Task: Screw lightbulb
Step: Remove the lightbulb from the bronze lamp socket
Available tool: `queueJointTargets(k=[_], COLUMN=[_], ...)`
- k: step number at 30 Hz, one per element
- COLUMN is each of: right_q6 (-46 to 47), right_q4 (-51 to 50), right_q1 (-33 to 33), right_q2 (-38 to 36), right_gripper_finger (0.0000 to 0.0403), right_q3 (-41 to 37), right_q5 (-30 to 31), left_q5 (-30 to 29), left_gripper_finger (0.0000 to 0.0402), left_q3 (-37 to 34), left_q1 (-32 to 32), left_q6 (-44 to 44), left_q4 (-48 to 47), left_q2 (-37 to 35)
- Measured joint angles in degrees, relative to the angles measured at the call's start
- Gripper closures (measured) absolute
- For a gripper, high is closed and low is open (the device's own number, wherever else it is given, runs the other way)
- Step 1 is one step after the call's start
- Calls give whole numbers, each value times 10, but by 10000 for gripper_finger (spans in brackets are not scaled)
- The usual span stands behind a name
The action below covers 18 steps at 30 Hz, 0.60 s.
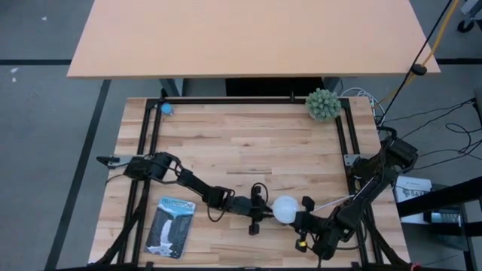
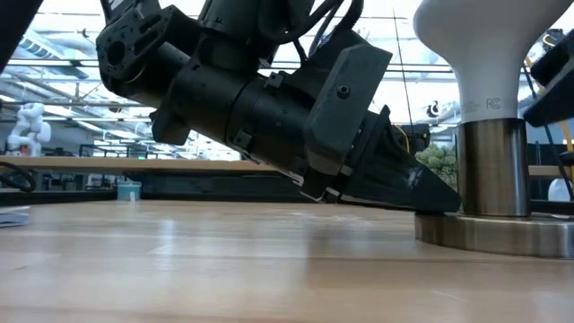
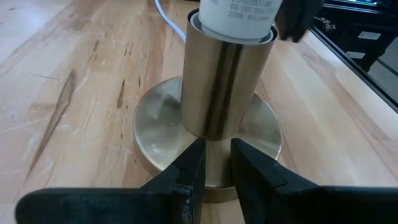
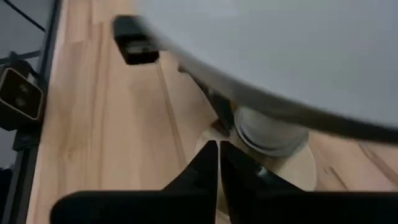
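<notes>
- High view: lightbulb (image 1: 285,209) sat near the table's (image 1: 248,150) front edge, between the left gripper (image 1: 260,218) and the right gripper (image 1: 305,218).
- Low view: the bulb's neck stood upright in a shiny metal socket (image 2: 491,170) on a round base (image 2: 498,231); the left gripper's tip touched that base.
- Left wrist view: its fingers (image 3: 189,177) were a little apart, holding nothing, low by the base.
- Right wrist view: the bulb filled the upper right of the view; I cannot tell that gripper's state.

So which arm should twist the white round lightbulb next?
Probably the right. The right gripper sits up beside the white round lightbulb at its neck, while the left gripper is down low, fingertips on the round brass socket base, seemingly steadying it.
</notes>
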Motion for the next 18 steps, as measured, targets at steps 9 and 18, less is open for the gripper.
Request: queueJointTargets(k=[9,18], right_q6=[-47,7], right_q4=[7,-75], right_q1=[-5,-8], right_q2=[-20,-26], right_gripper_finger=[402,403], right_q3=[0,1], right_q5=[57,51], left_q5=[0,1], left_gripper_finger=[319,319], left_q3=[-1,-1], left_q1=[0,0], left_q6=[1,2], left_q4=[1,1], left_q2=[0,0])
